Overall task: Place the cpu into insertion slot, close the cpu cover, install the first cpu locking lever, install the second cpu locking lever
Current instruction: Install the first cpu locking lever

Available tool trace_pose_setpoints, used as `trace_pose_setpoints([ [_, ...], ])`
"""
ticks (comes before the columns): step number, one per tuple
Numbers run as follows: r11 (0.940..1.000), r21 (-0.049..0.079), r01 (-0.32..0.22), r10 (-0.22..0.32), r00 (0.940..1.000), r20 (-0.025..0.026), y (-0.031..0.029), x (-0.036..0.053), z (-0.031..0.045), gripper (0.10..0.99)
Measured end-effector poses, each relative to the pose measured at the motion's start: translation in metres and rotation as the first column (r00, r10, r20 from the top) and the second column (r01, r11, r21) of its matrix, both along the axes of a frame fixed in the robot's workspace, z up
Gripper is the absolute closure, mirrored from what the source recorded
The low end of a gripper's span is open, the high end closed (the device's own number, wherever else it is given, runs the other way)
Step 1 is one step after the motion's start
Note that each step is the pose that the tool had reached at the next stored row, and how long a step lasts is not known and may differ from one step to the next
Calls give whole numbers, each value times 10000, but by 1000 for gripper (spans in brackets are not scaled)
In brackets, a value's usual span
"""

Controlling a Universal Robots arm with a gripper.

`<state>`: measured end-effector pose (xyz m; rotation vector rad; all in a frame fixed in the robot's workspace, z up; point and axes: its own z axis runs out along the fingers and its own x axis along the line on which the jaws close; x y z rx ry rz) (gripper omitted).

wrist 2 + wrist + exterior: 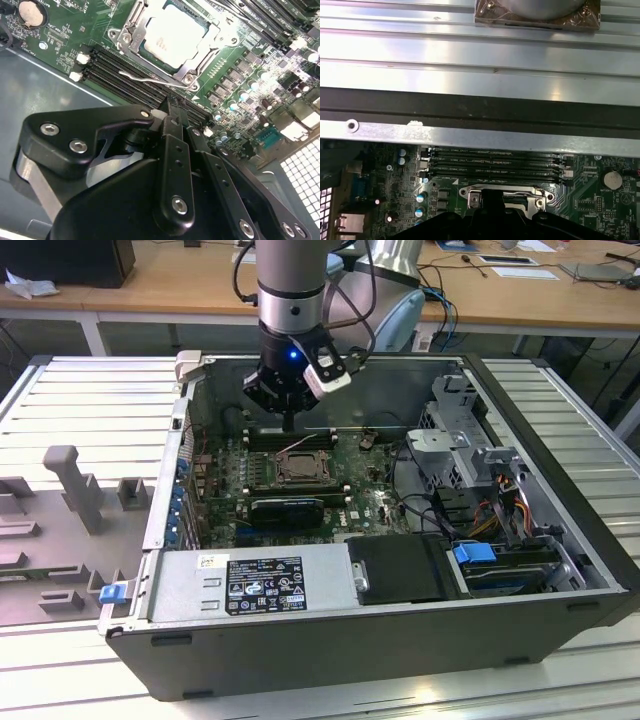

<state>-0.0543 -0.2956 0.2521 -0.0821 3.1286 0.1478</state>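
We see the cpu (172,35) seated in the insertion slot (276,470), with the cpu cover (202,59) lying flat over it. In the exterior view, the gripper (288,424) hangs at the slot's twelve o'clock, fingers together, holding nothing.

The open computer case (400,640) lies on a counter (90,400) of pale, ribbed metal slats, which reach out from the case on both sides. Just beside the case, on the exterior view's left, a grey moulded holder (70,490) stands on the counter. Behind the case runs a row of wooden desks (170,285) on white legs, carrying a black box (85,260), a crumpled white paper (28,284) and flat sheets (525,270). The light is bright and even.
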Motion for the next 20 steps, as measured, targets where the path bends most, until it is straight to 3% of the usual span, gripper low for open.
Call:
trace_pose_setpoints([
  [14, 10000, 14, 0, 0, 10000, 1, 0, 11, -32, 980],
  [20, 9999, 140, 2, -2, 10000, 2, -1, 12, -73, 980],
])
